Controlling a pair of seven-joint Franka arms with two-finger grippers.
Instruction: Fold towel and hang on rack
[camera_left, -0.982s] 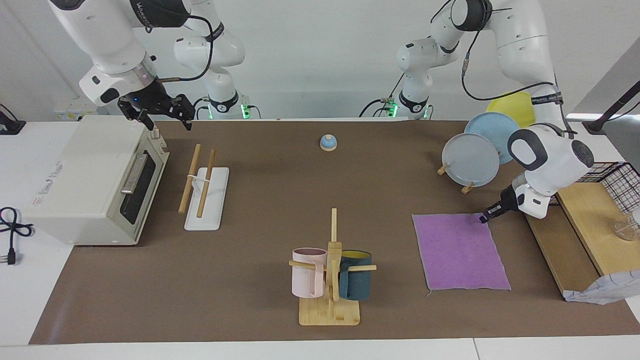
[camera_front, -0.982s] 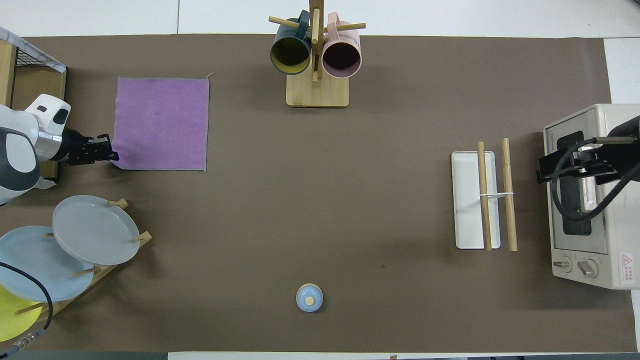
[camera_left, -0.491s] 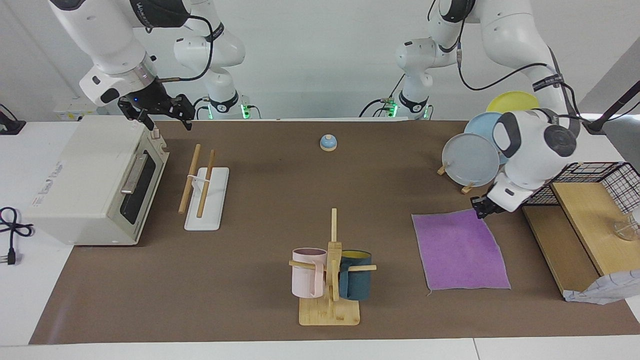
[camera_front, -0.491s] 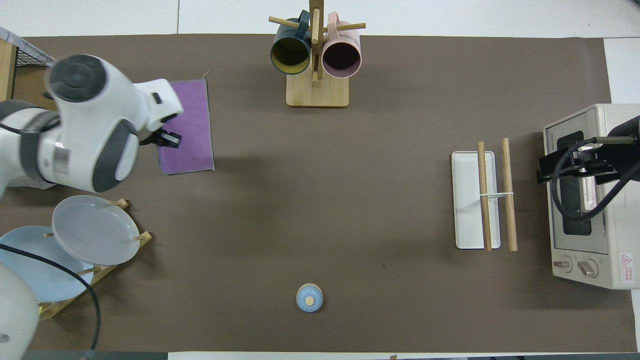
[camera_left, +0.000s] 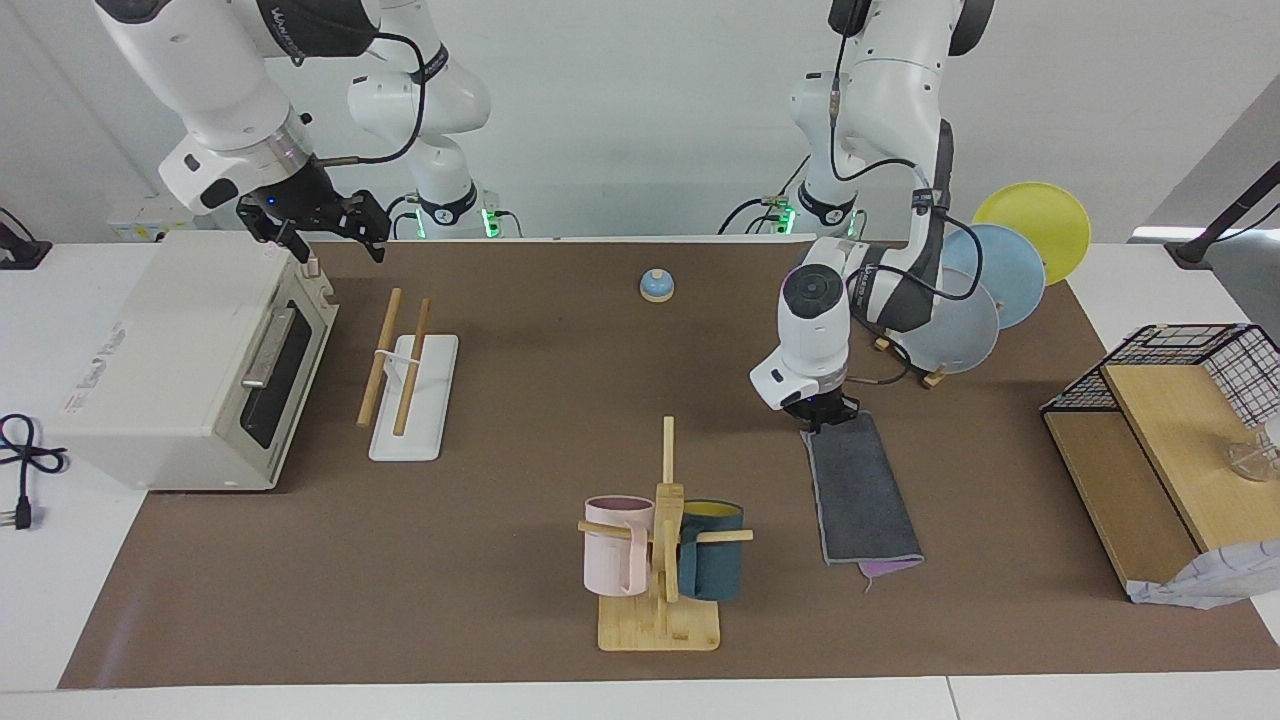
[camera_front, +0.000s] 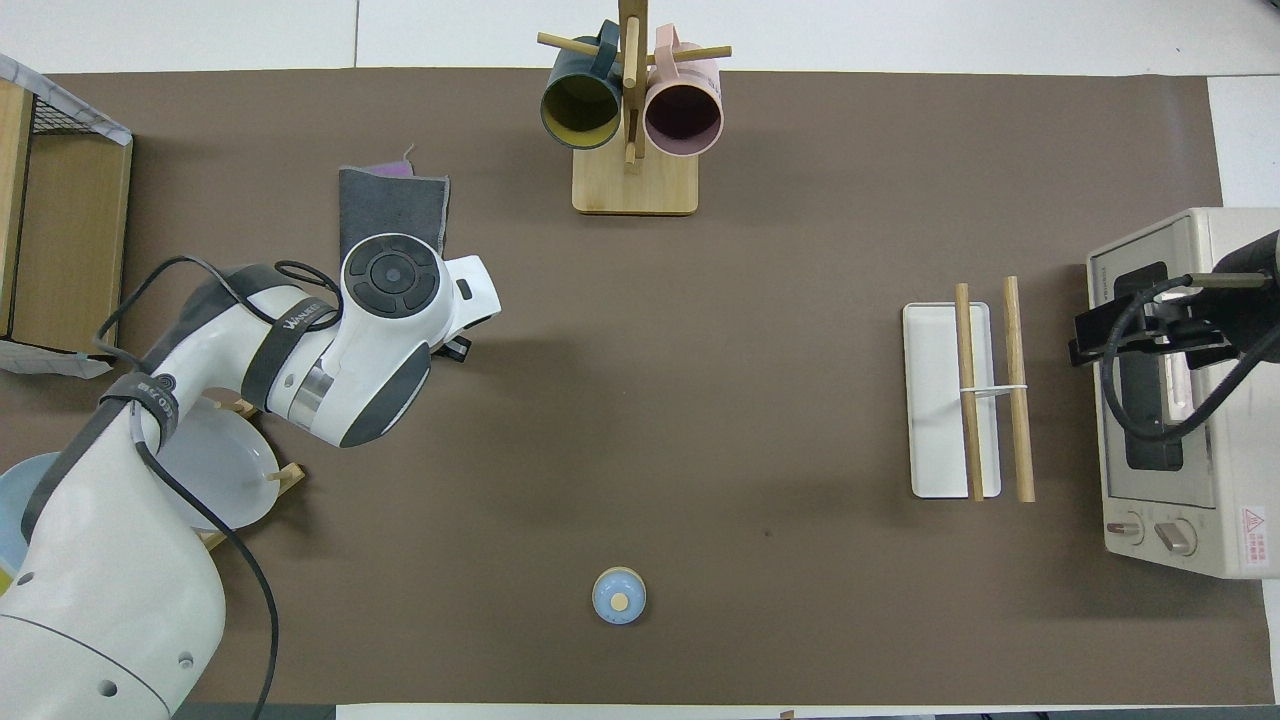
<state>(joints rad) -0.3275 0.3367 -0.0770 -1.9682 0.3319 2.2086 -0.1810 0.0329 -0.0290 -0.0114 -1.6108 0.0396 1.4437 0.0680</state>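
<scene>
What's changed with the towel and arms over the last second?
The left gripper took the towel by its corner nearest the robots at the left arm's end and carried it across toward the right arm's end, folding the cloth in half: grey face up, a purple sliver showing. It remains at that folded edge. The right gripper waited over the toaster oven; the rack stayed put.

We logged the left gripper swinging toward 9 o'clock in the facing view, dragging the towel corner over; grey face now up, folded.
</scene>
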